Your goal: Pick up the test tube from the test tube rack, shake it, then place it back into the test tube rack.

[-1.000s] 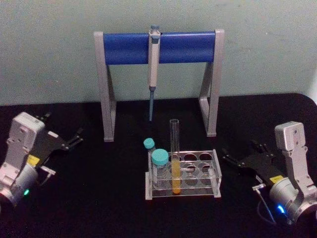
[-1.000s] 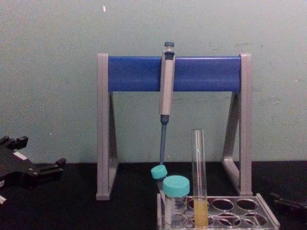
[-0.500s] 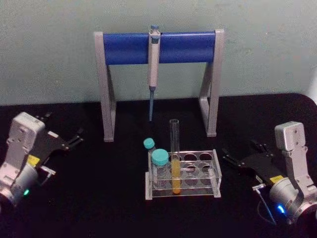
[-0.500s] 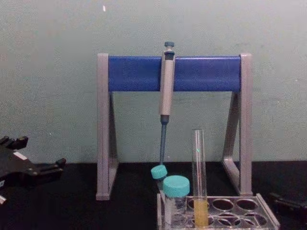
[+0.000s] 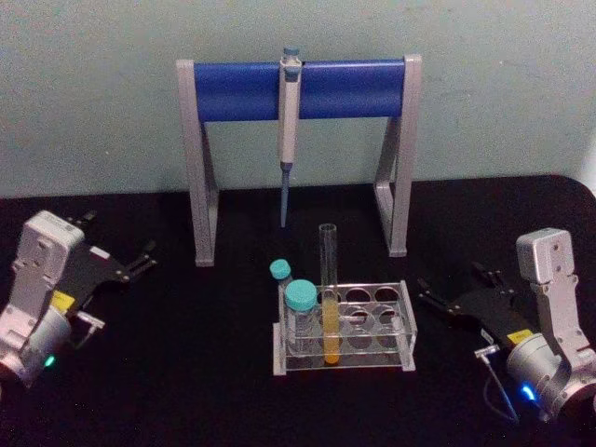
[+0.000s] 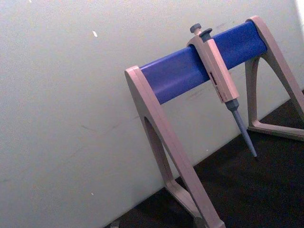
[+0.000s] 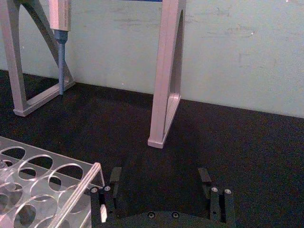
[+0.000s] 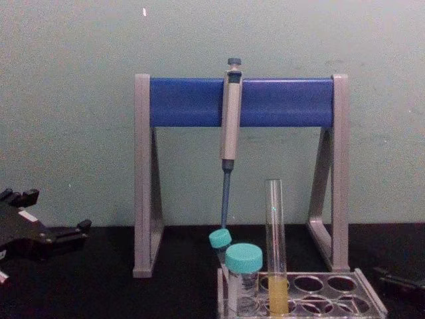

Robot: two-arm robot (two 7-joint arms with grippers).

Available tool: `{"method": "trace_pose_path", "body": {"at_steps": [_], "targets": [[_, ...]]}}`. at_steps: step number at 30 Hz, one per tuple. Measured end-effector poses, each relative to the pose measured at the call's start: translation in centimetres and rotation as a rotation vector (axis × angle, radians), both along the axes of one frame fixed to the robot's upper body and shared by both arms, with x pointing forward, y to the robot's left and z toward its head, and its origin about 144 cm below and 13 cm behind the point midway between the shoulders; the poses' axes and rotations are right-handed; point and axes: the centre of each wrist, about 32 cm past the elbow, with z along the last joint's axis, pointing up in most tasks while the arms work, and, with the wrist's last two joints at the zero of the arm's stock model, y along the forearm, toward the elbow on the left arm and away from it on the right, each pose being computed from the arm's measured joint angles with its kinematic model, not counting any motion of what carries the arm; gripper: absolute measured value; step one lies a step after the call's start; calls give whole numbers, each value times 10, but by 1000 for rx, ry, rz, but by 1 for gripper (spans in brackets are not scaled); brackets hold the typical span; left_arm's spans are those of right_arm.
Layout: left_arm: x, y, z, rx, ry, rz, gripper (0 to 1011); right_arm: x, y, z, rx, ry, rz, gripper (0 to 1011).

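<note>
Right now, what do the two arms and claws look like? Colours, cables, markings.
Both match: a light grey boxy wrist housing carries a black claw with thin black fingers. The left claw has a yellow label on its black body and a green light on the grey joint below. The right claw also bears a yellow label, with a blue light on its joint and a thin grey cable looping beside it.

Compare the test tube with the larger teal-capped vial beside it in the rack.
The test tube is tall, thin and uncapped; the vial is short, wider and closed with a teal cap. The tube holds yellow liquid in its lower part; the vial looks clear. Both stand upright in the test tube rack.
</note>
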Motion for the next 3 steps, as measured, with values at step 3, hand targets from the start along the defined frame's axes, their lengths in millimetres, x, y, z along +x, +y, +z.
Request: {"method": "trace_pose_path", "body": {"at_steps": [3], "targets": [[0, 0, 0, 0, 0, 0, 1001, 0, 0, 0, 0, 0, 0, 1000]]}}
